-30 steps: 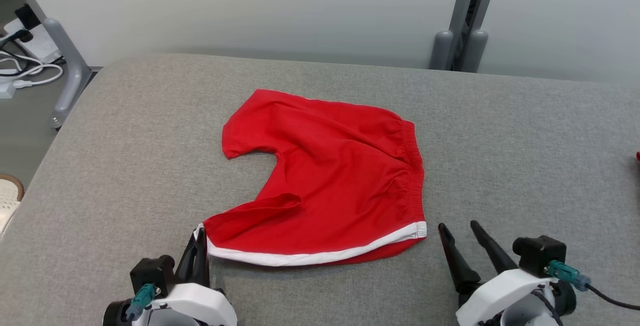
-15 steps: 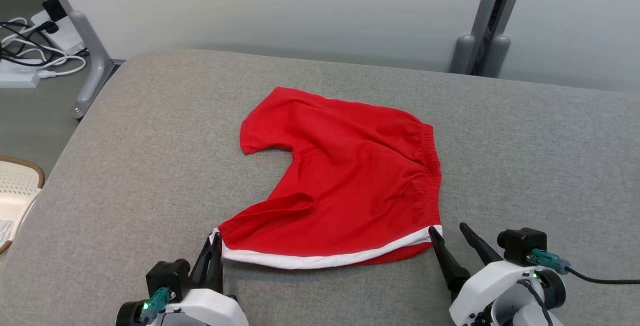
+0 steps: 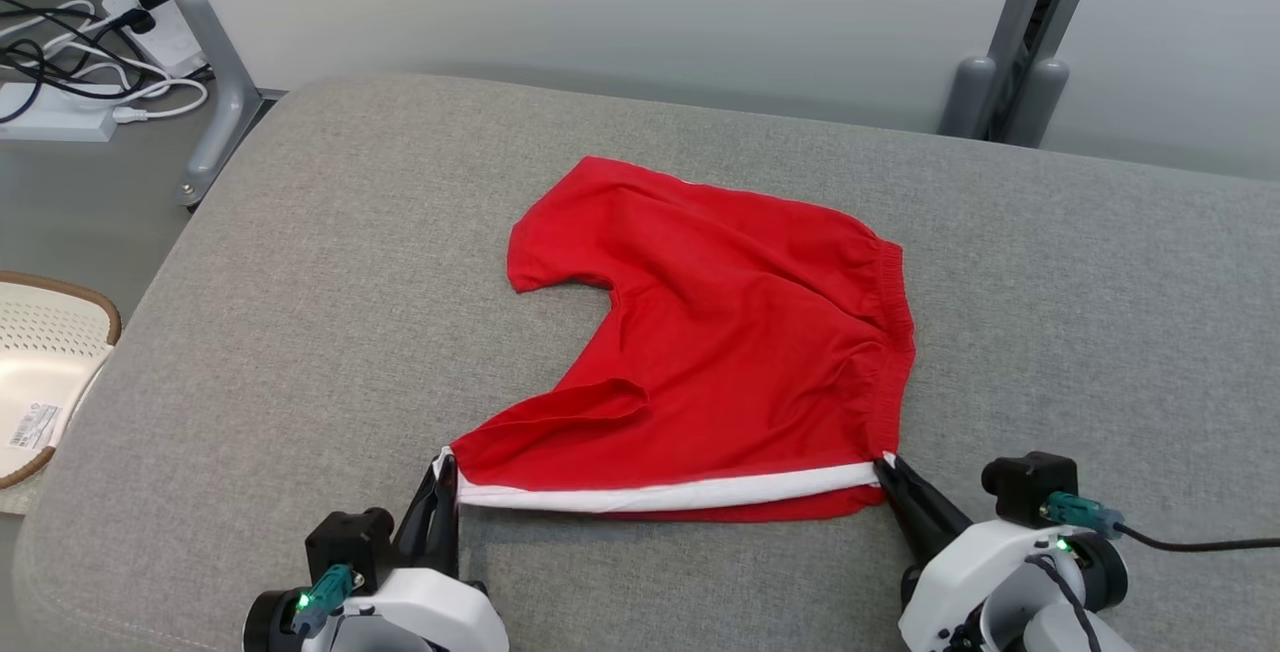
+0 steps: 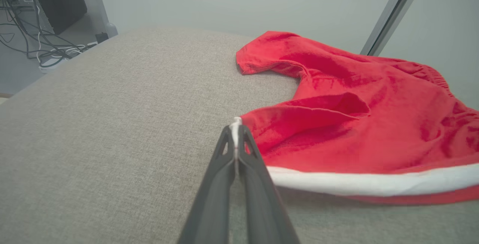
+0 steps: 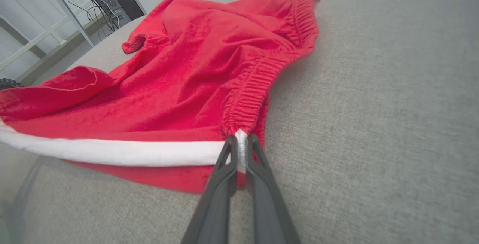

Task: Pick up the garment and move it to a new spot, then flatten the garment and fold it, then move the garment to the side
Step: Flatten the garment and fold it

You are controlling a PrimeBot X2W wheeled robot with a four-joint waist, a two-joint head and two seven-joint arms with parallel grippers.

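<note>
the left pincer (image 3: pixel 446 469) and the right pincer (image 3: pixel 886 468) each pinch the white-trimmed edge of the red cloth shorts (image 3: pixel 740 352) on the grey padded table (image 3: pixel 300 282), so folding and moving aside seem left to do.

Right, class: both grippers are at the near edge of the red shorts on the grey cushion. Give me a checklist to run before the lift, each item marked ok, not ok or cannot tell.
1. Left gripper shut on the leg end of the trim: ok.
2. Right gripper shut on the waistband end of the trim: ok.
3. Trim straight between the two grips: ok.
4. Both layers of the shorts caught in each grip: cannot tell.
5. Shorts lying flat: not ok, a fold stands up on the near leg.
</note>
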